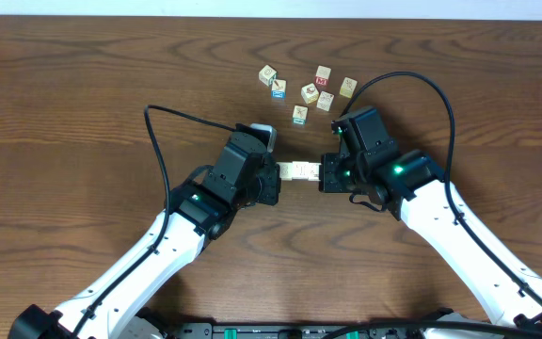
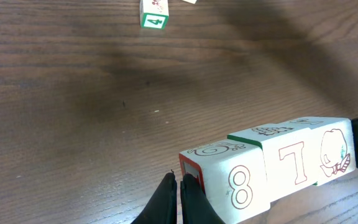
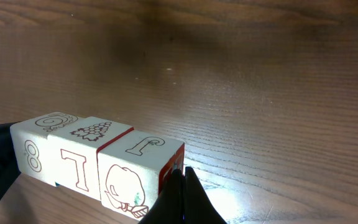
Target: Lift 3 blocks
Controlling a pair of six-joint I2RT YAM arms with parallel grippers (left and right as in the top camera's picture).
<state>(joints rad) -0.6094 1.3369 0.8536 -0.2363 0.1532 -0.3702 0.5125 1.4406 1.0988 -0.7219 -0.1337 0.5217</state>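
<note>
three blocks point(image 1: 300, 170) in a row, pressed endwise between closed left gripper point(image 1: 277, 173) and closed right gripper point(image 1: 325, 173): keep squeeze even, raise both level together.

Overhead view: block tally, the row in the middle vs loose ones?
Blocks in a row: 3
Loose blocks: 7
Total: 10

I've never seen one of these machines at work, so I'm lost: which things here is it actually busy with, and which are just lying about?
In the job: the row of three blocks, pressed end to end between the left hand and the right hand, both closed.
Lying about: the seven loose blocks farther back on the table.
</note>
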